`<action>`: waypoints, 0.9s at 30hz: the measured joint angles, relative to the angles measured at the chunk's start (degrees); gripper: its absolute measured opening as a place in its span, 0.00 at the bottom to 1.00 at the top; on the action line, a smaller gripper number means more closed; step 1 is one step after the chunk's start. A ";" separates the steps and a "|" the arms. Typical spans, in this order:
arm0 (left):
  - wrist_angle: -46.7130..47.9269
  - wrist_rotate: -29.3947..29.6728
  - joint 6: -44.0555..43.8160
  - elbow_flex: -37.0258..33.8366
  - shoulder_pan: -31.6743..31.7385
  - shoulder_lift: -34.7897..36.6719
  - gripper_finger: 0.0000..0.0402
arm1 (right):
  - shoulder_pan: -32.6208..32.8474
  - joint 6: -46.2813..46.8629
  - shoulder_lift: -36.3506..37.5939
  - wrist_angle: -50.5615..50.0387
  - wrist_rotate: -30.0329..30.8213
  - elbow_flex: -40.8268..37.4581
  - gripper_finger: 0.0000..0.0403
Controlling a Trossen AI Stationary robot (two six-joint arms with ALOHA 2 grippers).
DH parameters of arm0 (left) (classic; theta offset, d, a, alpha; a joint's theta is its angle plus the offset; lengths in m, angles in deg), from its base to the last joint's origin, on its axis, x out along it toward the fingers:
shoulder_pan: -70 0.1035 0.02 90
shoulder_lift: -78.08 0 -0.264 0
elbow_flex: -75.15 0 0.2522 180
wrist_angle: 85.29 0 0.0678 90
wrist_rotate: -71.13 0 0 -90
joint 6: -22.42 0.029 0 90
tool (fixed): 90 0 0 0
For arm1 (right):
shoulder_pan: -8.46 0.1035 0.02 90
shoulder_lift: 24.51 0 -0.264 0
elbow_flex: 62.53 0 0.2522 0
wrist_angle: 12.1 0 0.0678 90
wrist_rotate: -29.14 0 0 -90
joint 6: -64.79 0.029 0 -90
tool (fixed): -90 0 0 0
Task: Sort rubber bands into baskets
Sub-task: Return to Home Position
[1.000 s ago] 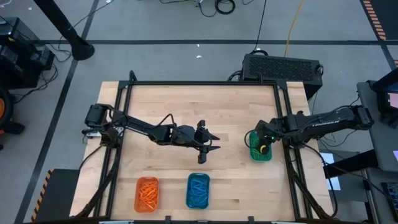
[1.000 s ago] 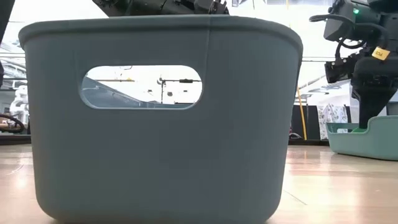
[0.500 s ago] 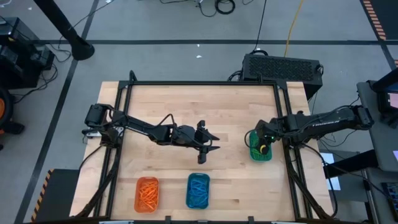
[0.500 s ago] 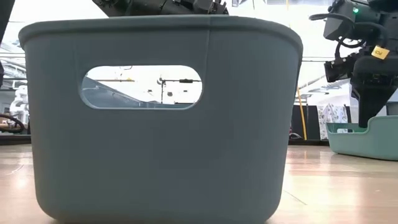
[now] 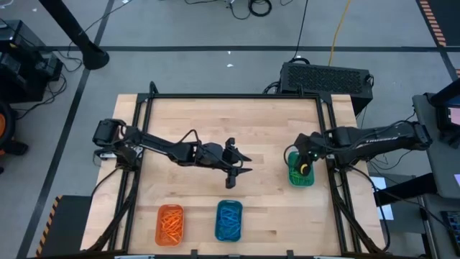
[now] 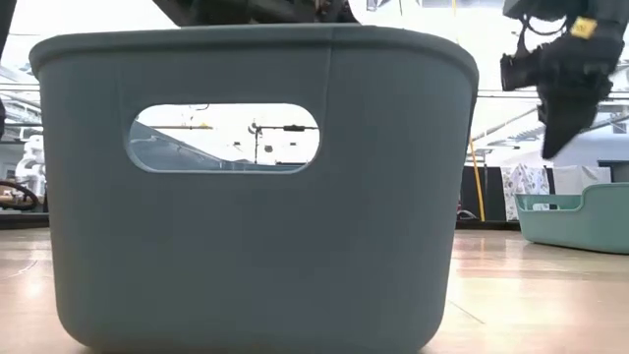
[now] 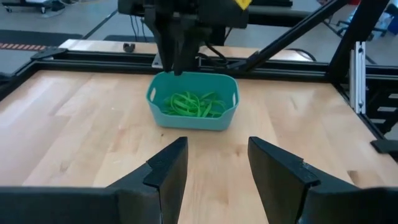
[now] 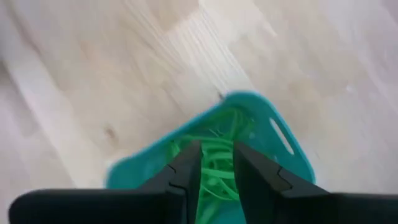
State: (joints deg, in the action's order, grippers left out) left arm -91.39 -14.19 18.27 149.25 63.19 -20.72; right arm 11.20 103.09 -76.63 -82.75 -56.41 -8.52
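The teal-green basket [image 5: 300,177] stands near the table's right edge with green rubber bands [image 7: 189,103] lying in it. My right gripper [image 8: 216,177] hangs above it, pointing steeply down, open by a narrow gap with nothing between the fingers. In the low view it [image 6: 553,138] is clear above the basket's rim [image 6: 575,208]. My left gripper [image 7: 217,158] is open over the table's middle [image 5: 246,164], pointing at the teal basket. The orange basket [image 5: 170,224] with orange bands and the blue basket [image 5: 228,220] with blue bands stand at the near edge.
A black frame [image 5: 237,96] runs round the wooden tabletop. The wall of a near basket [image 6: 246,246] fills most of the low view. Bare wood [image 5: 215,122] lies between the arms and the far edge.
My right gripper has risen straight up out of the teal-green basket and now hangs clear above its rim. The basket and the bands in it have stayed where they were.
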 joint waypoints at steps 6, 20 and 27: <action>4.06 0.00 0.00 0.00 0.00 4.77 0.44 | 0.00 -0.24 0.02 0.79 0.00 5.32 0.21; 14.84 0.02 -1.58 0.00 -0.07 17.58 0.44 | 0.00 -5.43 0.04 20.86 0.00 13.17 0.21; 22.82 0.07 -1.49 0.02 -0.07 24.96 0.44 | -0.01 -9.81 -0.50 36.98 0.00 13.17 0.21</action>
State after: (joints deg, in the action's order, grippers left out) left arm -68.57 -14.12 16.79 149.27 63.13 4.23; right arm 11.19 93.28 -77.13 -45.77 -56.41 4.64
